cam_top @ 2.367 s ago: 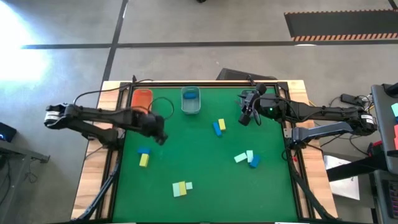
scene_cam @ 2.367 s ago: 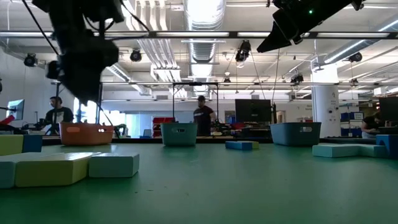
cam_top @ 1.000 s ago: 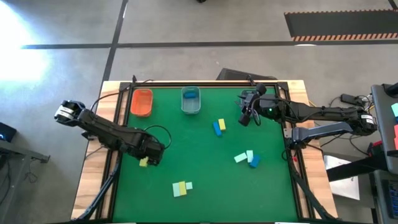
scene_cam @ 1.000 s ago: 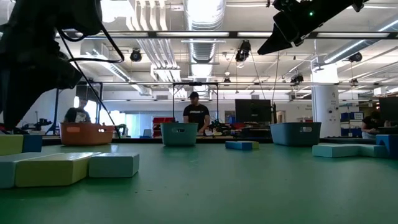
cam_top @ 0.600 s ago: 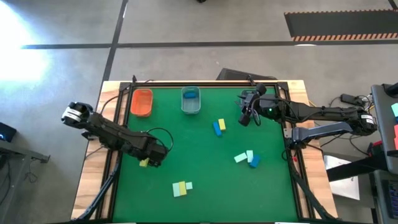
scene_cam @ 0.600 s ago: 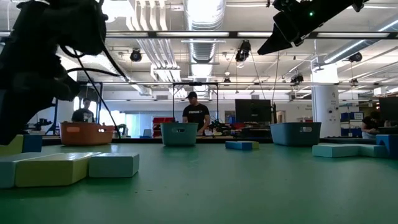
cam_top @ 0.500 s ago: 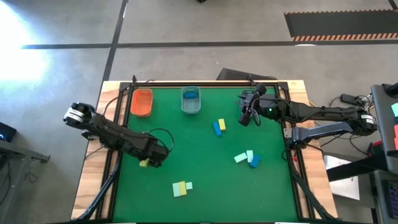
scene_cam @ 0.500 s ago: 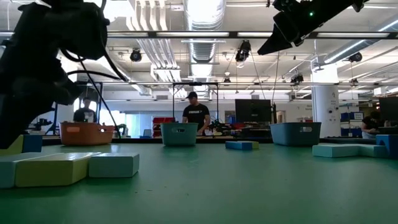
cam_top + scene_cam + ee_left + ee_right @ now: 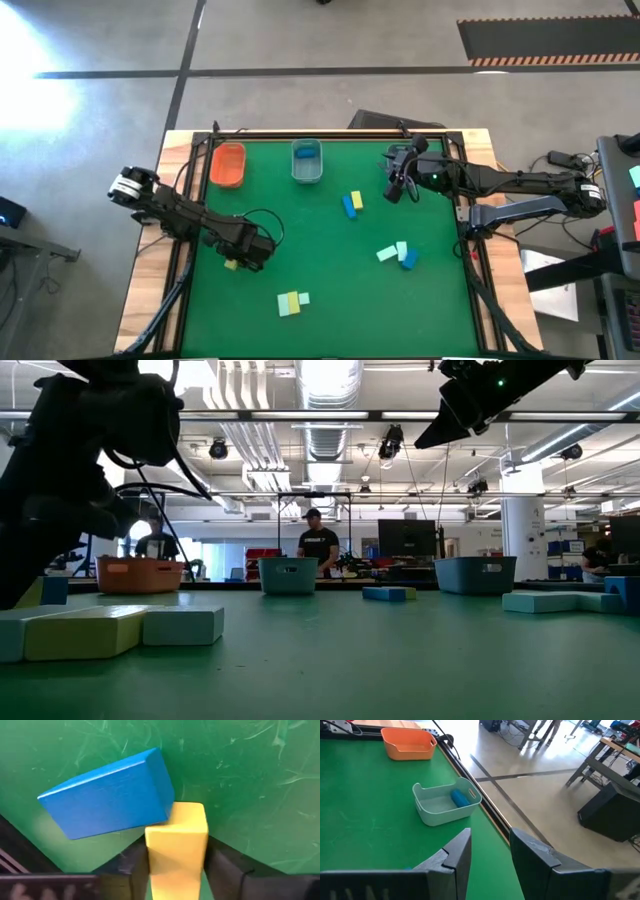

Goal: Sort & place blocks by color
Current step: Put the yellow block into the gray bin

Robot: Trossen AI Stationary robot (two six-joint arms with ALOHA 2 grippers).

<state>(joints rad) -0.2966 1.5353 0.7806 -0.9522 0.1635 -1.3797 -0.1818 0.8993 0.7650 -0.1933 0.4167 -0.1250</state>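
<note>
Nothing to read here: no lettering, labels, brands, numbers or signs legible on any surface in these views right now.

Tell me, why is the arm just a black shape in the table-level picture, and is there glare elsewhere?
Low view: bright ceiling lights and windows behind leave the left arm a dark silhouette. High view: a white patch of glare washes out the floor at the upper left. Left wrist view: evenly lit, the yellow block between the fingers is clear.
</note>
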